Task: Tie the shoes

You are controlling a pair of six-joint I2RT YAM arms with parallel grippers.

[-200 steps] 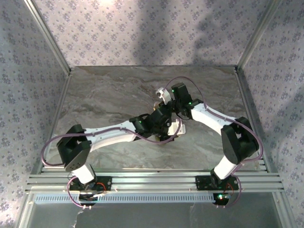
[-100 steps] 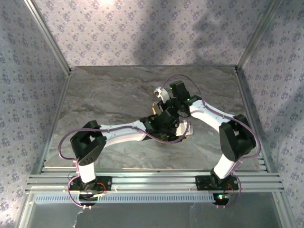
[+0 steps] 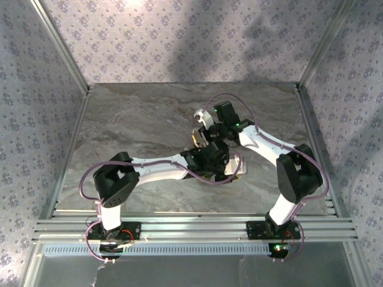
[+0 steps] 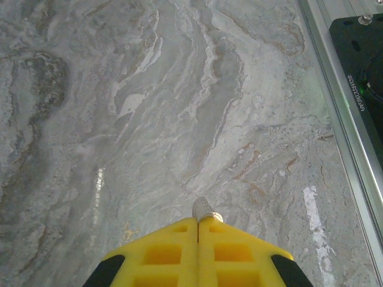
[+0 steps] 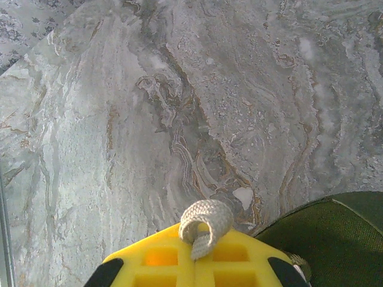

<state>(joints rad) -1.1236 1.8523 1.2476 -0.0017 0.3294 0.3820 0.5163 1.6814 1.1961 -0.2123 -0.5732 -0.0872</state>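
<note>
Left arm: over the last second its elbow [image 3: 116, 179] has swung in from the left edge of the surface toward the middle, carrying the wrist rightward.
Left gripper [image 4: 198, 220]: its yellow fingers are pressed together, and the tip of the whitish braided lace [image 4: 206, 209] pokes out between them.
Shoe: the small olive-green fabric shoe [image 5: 329, 239] sits near the middle of the surface, under both wrists and just beside the right fingers.
Right gripper [image 5: 202, 234]: its fingers are clamped on a bight of the lace; this wrist has hardly moved.
Meaning: I read this as the two ends being drawn apart to cinch a knot that isn't finished yet.
Surface: grey marble-patterned tabletop [image 3: 131, 119], with an aluminium rail [image 3: 191, 227] along the near edge.
Room: floral-papered panels [image 3: 179, 36] stand on three sides.
</note>
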